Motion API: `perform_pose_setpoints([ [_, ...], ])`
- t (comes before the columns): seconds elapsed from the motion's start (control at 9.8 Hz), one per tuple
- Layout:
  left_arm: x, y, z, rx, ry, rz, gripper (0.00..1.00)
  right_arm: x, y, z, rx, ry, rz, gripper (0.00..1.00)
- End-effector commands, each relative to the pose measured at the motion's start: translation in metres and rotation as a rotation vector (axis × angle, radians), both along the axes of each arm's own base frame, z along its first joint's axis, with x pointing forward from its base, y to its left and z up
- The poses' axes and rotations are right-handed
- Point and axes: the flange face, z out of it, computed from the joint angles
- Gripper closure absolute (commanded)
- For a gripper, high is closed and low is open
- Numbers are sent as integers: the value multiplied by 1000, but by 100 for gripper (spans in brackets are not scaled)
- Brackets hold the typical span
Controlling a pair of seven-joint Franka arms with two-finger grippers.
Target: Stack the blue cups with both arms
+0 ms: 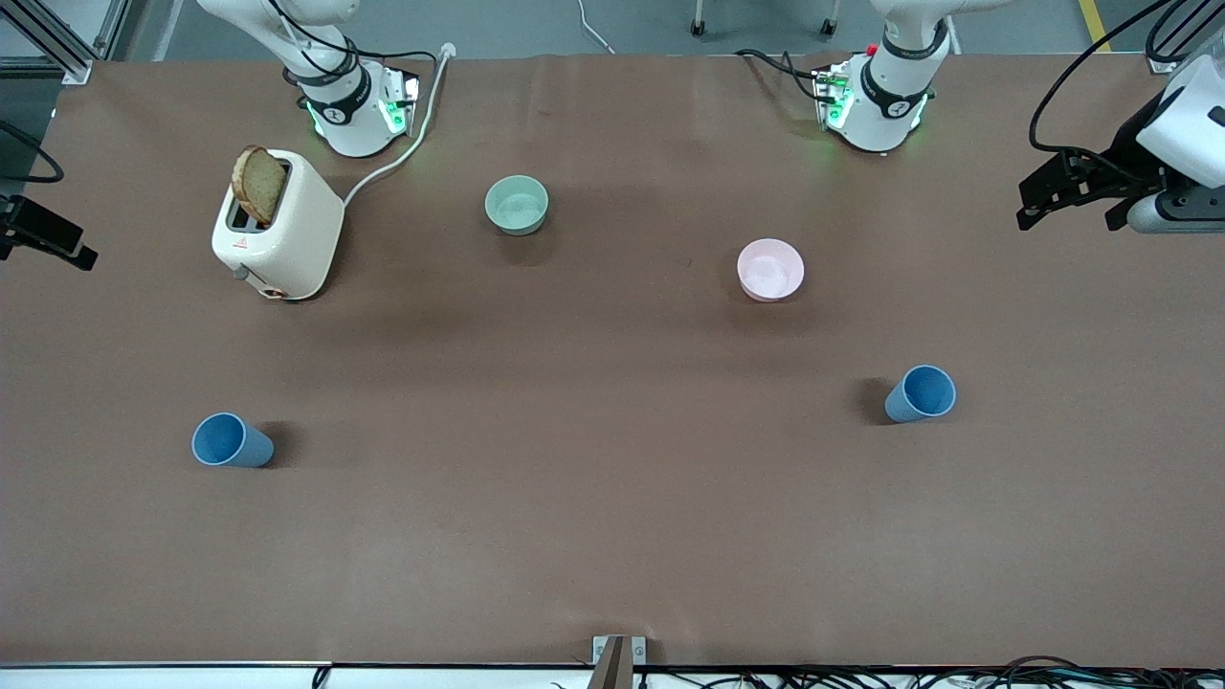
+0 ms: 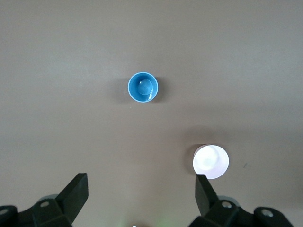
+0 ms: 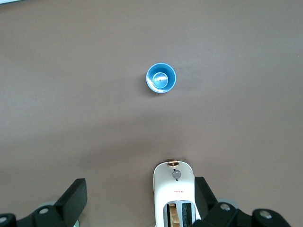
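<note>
Two blue cups stand upright and apart on the brown table. One cup (image 1: 230,441) is toward the right arm's end and shows in the right wrist view (image 3: 161,78). The other cup (image 1: 921,393) is toward the left arm's end and shows in the left wrist view (image 2: 143,87). My left gripper (image 1: 1070,206) hangs high over the table's edge at its own end, open and empty (image 2: 141,189). My right gripper (image 1: 48,234) hangs high at its end, partly out of the front view, open and empty (image 3: 140,194).
A white toaster (image 1: 282,230) with a slice of bread (image 1: 258,184) stands near the right arm's base, its cable running to the table's edge. A mint-green bowl (image 1: 517,205) and a pink bowl (image 1: 770,270) sit farther from the front camera than the cups.
</note>
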Motion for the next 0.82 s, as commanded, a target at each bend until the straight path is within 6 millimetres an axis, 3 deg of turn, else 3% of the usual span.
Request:
perform_pose_setpoints([
  [0.0, 4, 0, -15, -11, 46, 11, 0, -5, -1, -2, 47, -4, -9, 0],
  [0.31, 18, 9, -18, 10, 43, 20, 0, -6, -6, -2, 28, 1, -4, 0],
  [0.51, 50, 10, -67, 49, 69, 21, 0, -3, -13, -8, 28, 13, -17, 0],
  [0.71, 85, 16, -137, 32, 45, 32, 0, 14, -29, -32, 28, 28, -8, 0],
])
